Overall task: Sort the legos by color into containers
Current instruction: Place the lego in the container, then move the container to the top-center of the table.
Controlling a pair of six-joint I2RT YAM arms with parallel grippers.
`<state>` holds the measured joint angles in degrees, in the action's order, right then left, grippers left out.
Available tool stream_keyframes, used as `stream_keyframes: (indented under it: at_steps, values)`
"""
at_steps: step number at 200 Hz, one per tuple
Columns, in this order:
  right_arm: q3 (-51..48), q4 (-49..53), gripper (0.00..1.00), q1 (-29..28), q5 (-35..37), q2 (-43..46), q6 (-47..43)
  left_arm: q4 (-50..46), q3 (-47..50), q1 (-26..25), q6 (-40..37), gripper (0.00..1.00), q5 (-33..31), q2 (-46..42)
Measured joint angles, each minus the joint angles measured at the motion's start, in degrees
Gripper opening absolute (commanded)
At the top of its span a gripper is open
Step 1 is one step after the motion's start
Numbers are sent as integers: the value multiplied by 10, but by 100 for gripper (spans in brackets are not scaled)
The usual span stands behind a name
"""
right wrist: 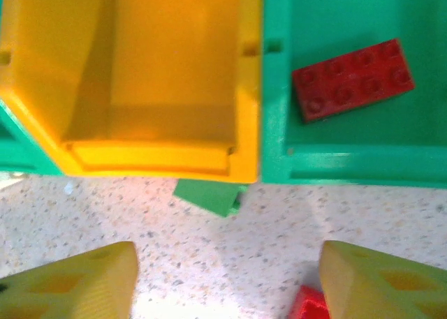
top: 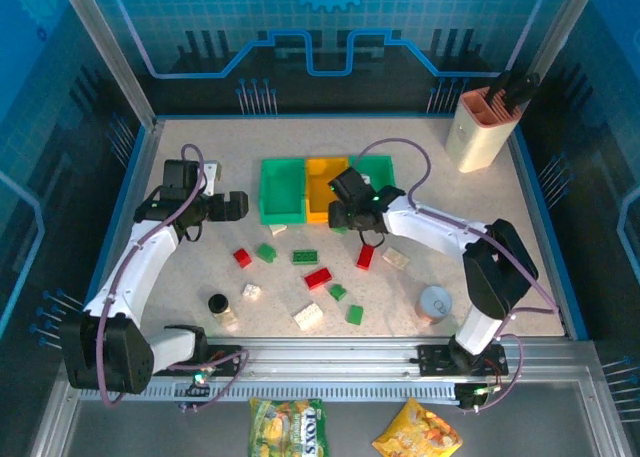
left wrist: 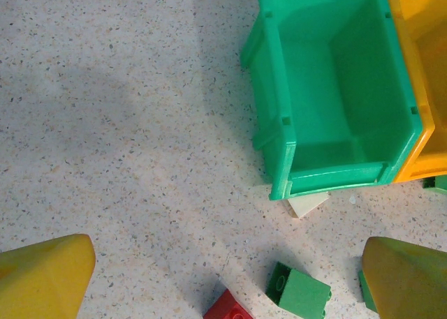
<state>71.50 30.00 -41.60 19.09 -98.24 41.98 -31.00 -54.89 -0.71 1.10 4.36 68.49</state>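
Three containers stand in a row at mid-table: a green bin (top: 282, 189), an orange-yellow bin (top: 325, 185) and a second green bin (top: 378, 169). A flat red brick (right wrist: 353, 79) lies inside the right green bin (right wrist: 349, 162). Red (top: 318, 277), green (top: 266, 252) and cream (top: 308, 317) legos lie scattered in front of the bins. My left gripper (top: 236, 206) hovers open left of the bins; below it lie a green brick (left wrist: 299, 291) and a cream brick (left wrist: 307, 204). My right gripper (top: 345, 215) hangs open and empty at the bins' front edge, near a green brick (right wrist: 207, 195).
A black-capped jar (top: 218, 304) stands near the front left. A round tin can (top: 435, 304) sits at the front right, beside the right arm. A tall beige holder (top: 480, 127) stands at the back right corner. Walls bound the table.
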Motion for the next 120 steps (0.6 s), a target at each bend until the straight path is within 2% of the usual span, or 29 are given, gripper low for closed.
stream_keyframes:
  at_steps: [30,120]
  values:
    - [30,5,100,-23,2,-51,6,0,0,0,0,99,0,0]
    - [114,33,100,-36,15,-146,5,0,0,0,0,99,0,0]
